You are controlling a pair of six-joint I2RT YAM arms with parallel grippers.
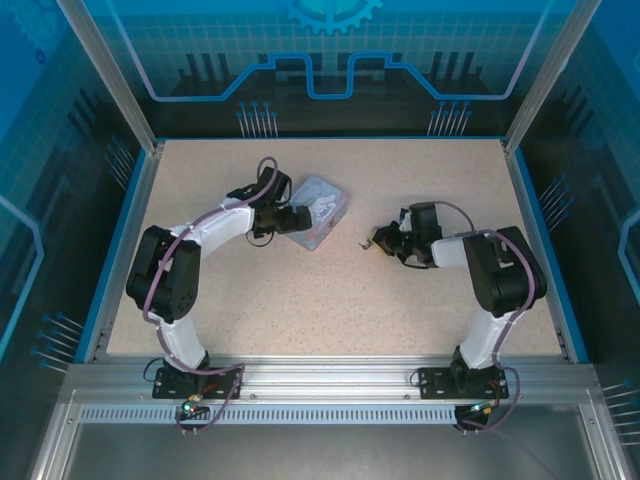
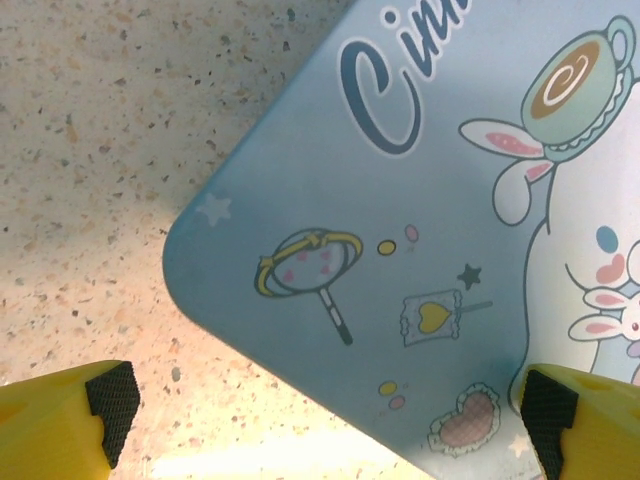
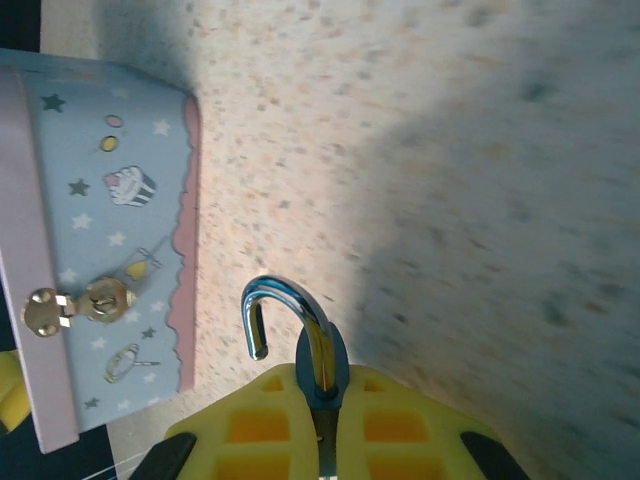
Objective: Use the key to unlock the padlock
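My right gripper (image 3: 324, 398) is shut on the padlock (image 3: 288, 295), its yellow fingers pressed on either side of the dark body. The chrome shackle stands swung open, its free end out of the body. In the top view this gripper (image 1: 385, 240) hovers just right of the table's middle, with the padlock (image 1: 368, 242) at its tip. The key is hidden. My left gripper (image 2: 330, 405) is open, its yellow fingers spread wide above a corner of the pale blue tin (image 2: 400, 250), with nothing between them.
The cartoon-printed tin (image 1: 322, 208) lies at the middle back with the left gripper (image 1: 293, 222) over its near-left corner. Its brass clasp (image 3: 80, 305) shows on the side facing the right wrist camera. Blue raised edges (image 1: 530, 230) border the speckled table.
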